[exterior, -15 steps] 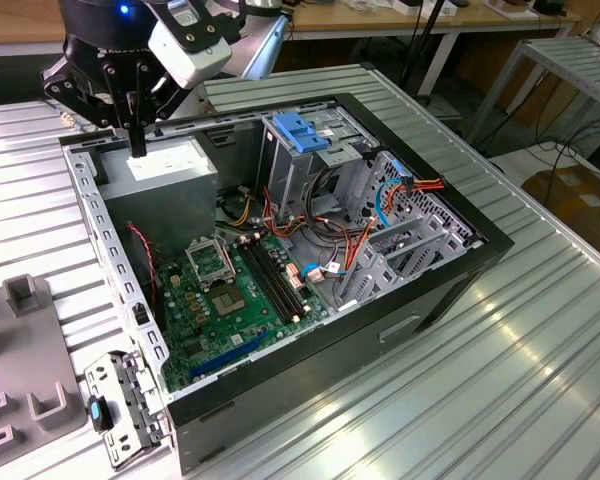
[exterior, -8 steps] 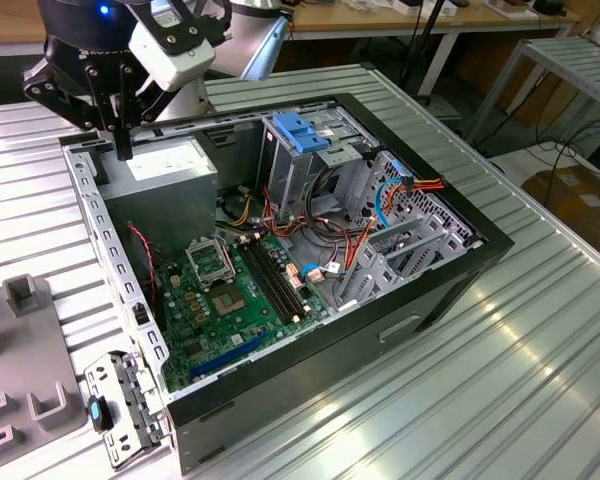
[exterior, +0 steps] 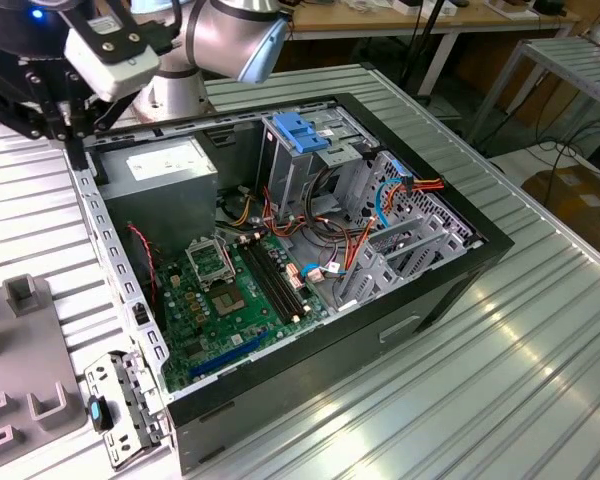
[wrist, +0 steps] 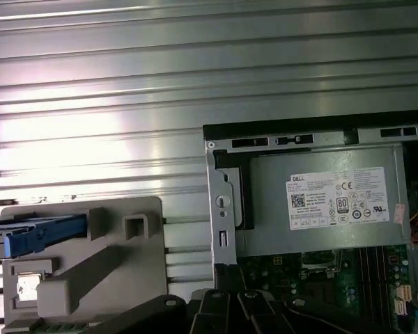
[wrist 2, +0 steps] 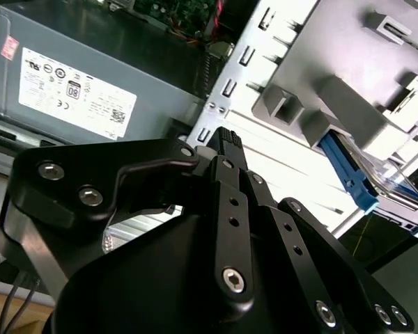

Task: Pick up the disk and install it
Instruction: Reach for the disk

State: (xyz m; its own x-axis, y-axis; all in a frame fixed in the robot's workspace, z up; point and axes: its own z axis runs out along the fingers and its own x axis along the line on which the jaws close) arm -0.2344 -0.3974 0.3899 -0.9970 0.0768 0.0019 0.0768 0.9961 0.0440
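Gripper (wrist 2: 226, 142) poised over the corner of the open computer case (exterior: 400, 335), by the grey power-supply box (wrist: 279, 240). It is closed, and no object is seen in its hold. Disk (wrist: 38, 235), edged by blue rails, rests in a grey holder (wrist: 132, 257) on the ribbed metal bench (wrist: 195, 69), beside the case and apart from the gripper.

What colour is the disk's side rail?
Bright blue; the disk's rail shows best in the second wrist view.
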